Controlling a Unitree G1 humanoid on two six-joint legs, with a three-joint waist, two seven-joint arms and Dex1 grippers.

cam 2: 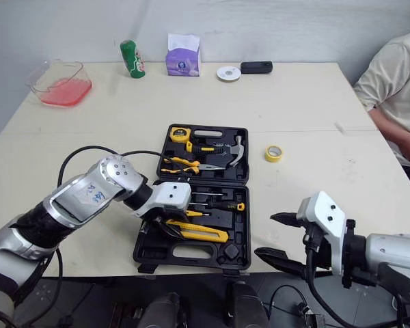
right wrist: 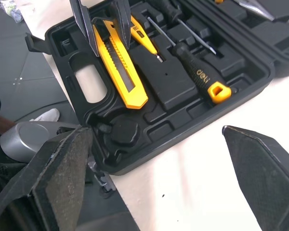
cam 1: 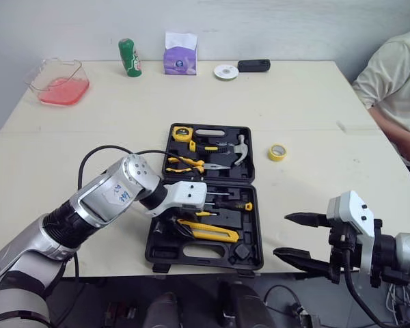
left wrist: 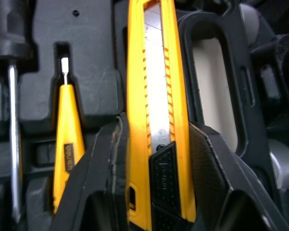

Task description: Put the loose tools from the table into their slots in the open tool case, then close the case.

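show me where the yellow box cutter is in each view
left eye: box cutter in the near half of the case.
right eye: box cutter, same slot.
left wrist: box cutter between the fingers of the left hand.
right wrist: box cutter past the open right hand.
landmark: the handle hole beside it.

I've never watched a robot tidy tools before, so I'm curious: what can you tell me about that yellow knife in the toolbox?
The knife is a long box cutter: yellow, plastic-looking body, silvery blade strip down its middle, a row of notches, a black ribbed slider. It lies slanted in the front half of the open toolbox, by the handle opening and a small yellow screwdriver. The left gripper pinches its sides near the slider. Whether it is fully seated is unclear.
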